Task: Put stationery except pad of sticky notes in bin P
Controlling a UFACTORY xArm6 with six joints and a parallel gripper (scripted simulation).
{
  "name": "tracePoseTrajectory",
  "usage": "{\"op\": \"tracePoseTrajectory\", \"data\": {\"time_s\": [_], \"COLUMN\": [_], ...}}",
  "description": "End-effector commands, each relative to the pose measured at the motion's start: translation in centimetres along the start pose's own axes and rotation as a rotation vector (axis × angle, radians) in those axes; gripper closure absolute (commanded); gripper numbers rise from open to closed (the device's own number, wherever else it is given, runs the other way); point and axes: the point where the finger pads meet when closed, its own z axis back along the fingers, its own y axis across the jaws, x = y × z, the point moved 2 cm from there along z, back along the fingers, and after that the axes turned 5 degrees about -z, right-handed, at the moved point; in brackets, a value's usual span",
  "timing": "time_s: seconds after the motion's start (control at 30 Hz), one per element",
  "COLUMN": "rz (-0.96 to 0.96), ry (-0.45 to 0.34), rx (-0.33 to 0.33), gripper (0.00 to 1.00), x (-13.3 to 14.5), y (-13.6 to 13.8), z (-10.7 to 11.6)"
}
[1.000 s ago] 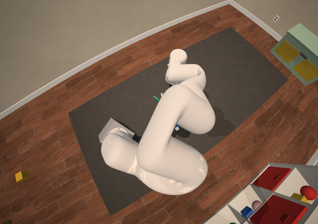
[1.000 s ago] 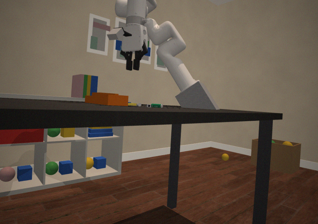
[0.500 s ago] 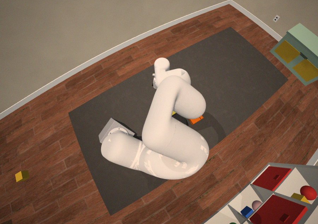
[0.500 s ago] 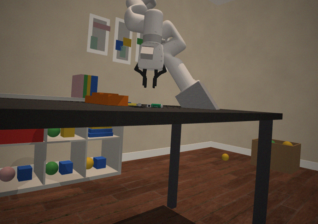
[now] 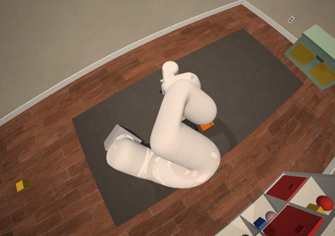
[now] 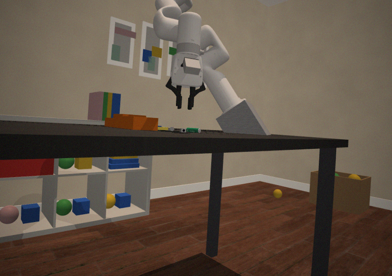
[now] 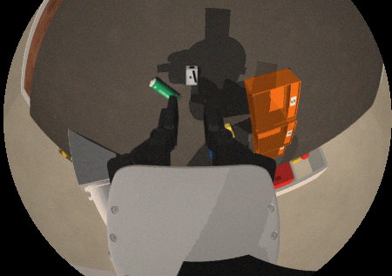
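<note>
Beige walls (image 6: 294, 60) meet a white skirting board (image 6: 196, 186) above a reddish wooden plank floor (image 6: 255, 217), and four framed abstract prints (image 6: 121, 42) hang on the far wall. A white cubby shelf (image 6: 47, 191) full of coloured blocks and balls stands behind the dark table (image 6: 163, 147); a cardboard box (image 6: 346, 193) sits in the right corner, a yellow ball (image 6: 277, 193) loose nearby

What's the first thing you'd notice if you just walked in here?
The big white robot arm bending over the dark table, with its end effector hanging open and empty above the tabletop. Next, the bright orange bins standing in a row on the table. Then the little green tube lying on the table just ahead of one black finger.
</note>
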Motion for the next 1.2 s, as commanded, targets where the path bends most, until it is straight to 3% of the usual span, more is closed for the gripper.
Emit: {"op": "tracePoseTrajectory", "data": {"time_s": [0.0,0.83,1.17], "rz": [0.002,0.002,0.002], "ry": [0.003,0.003,0.002], "rx": [0.0,0.0,0.0], "gripper": [0.71,0.71,0.71], "x": [-0.1,-0.1,0.0], "y": [0.1,0.1,0.1], "z": [0.1,0.1,-3.5]}}
